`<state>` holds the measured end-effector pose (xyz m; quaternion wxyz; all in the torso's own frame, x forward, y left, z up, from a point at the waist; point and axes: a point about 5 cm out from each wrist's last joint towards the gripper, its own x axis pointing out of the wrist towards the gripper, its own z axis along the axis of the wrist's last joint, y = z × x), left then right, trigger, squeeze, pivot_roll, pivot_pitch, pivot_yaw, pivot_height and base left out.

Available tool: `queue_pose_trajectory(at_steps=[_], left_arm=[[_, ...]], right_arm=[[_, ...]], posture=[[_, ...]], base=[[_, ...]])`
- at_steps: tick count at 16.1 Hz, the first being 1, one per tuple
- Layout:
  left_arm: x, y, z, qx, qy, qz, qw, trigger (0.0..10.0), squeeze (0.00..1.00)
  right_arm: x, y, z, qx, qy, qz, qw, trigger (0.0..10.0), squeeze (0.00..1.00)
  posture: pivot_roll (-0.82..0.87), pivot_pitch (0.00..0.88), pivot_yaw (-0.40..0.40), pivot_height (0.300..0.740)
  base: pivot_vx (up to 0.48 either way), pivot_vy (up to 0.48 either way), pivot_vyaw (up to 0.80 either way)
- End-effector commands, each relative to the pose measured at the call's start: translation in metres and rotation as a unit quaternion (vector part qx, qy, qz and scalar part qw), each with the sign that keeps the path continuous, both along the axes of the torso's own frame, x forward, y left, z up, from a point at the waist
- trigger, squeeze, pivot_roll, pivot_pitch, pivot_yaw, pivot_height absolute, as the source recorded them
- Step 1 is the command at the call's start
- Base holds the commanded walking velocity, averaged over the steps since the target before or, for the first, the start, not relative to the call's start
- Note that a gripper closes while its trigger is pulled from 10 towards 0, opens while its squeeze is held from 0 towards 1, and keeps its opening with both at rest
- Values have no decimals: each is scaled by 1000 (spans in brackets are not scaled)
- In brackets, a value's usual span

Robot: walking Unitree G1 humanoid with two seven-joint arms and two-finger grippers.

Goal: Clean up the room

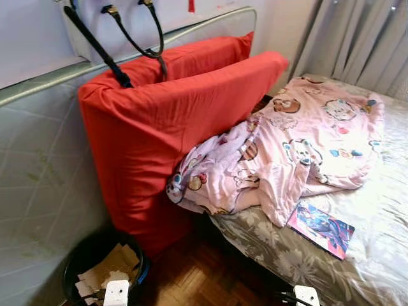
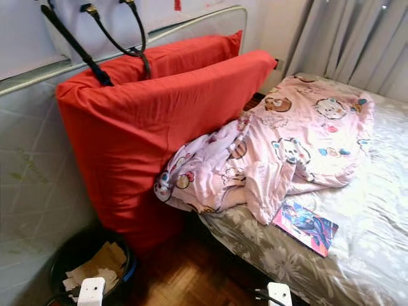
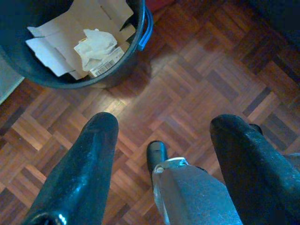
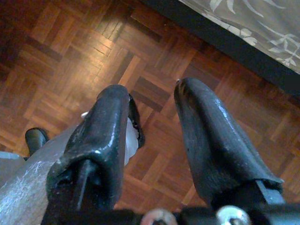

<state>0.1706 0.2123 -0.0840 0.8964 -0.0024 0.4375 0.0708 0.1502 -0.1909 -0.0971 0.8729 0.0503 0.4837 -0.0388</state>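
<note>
two pincers hang idle low over the parquet floor (image 3: 187,84), both with fingers spread and nothing between them: the left pincer (image 3: 161,154) points down beside the black bin (image 3: 140,42), the right pincer (image 4: 154,136) beside the foot edge of the bed (image 4: 253,28).

what needs tidying sits higher. a pink cartoon-print blanket (image 1: 287,146) lies crumpled across the near corner of the bed, one end spilling over the edge against the red cushion (image 1: 172,127) that leans on the wall. a colourful book (image 1: 320,228) lies flat near the bed's front edge, just beside the blanket's hanging fold. the bin already holds cardboard scraps (image 3: 70,33) and a crumpled tissue (image 3: 96,44). a black-handled bag (image 1: 131,32) hangs behind the cushion.

judging risks: the book lies flat on slick-looking sheeting, so a pinch from above may skate it off the edge onto the floor. pulling the blanket by one fold could drag the book along or tip the leaning cushion. the bin stands close to the left arm; a careless swing could knock it over and scatter the paper.
</note>
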Motion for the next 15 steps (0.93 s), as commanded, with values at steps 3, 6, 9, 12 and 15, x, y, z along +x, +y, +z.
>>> queue_pose_trajectory(at_steps=[3,6,9,12,15], left_arm=[[-52,-19,-22,9,59,1,998,10000,0],[-54,-12,-21,19,60,-21,998,10000,0],[-55,-5,-20,29,61,-22,997,10000,0],[-54,-1,-19,38,56,-21,997,10000,0],[-52,-4,-19,31,57,-22,998,10000,0]], right_arm=[[-7,-12,1,23,9,71,997,10000,0],[-10,-4,-2,34,8,52,998,10000,0],[-12,2,-3,39,6,40,998,10000,0],[-12,6,-4,41,6,34,999,10000,0],[-8,5,-2,33,2,55,998,10000,0]], posture=[[185,0,-262,740],[170,0,-220,740],[161,0,-185,740],[141,0,-189,740],[146,0,-176,740]], base=[[0,0,-696],[0,0,-690],[0,0,-688],[0,-480,-692],[0,0,-688]])
